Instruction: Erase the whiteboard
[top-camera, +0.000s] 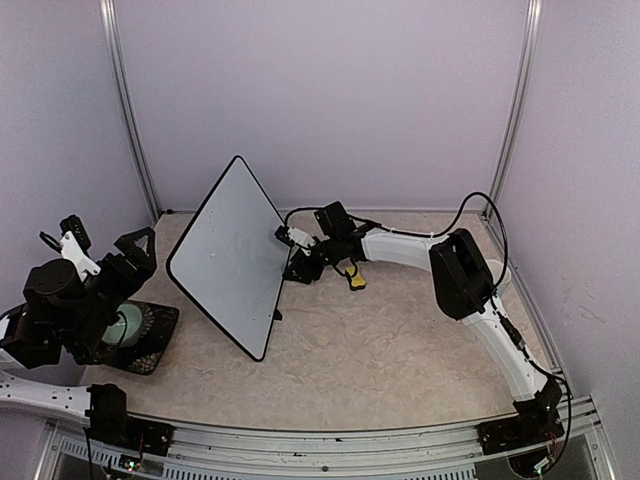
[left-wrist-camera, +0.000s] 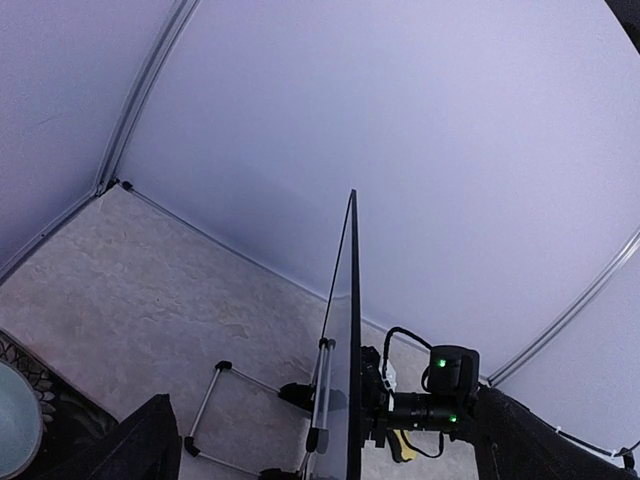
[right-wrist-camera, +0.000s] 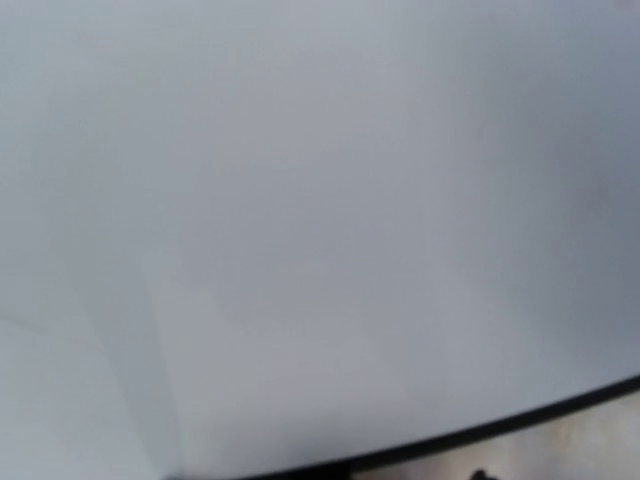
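Right pincer (top-camera: 296, 266): hard up by the board's right edge. Clenched or loose? Loose, my fingers are still apart.
Left pincer (top-camera: 135, 245): spread wide, nothing in it.
Whiteboard (top-camera: 232, 255): upright, dead ahead of my right pincer, face blank.
Yellow eraser (top-camera: 355, 277): on the table (top-camera: 380, 350), just behind my right pincer.

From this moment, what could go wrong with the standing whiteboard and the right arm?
1. The right claw is close to the edge of the whiteboard. The board stands upright on thin legs, so a push may tip or slide it.
2. The yellow eraser seems to lie under the arm, not in the claw; the arm may knock it away.
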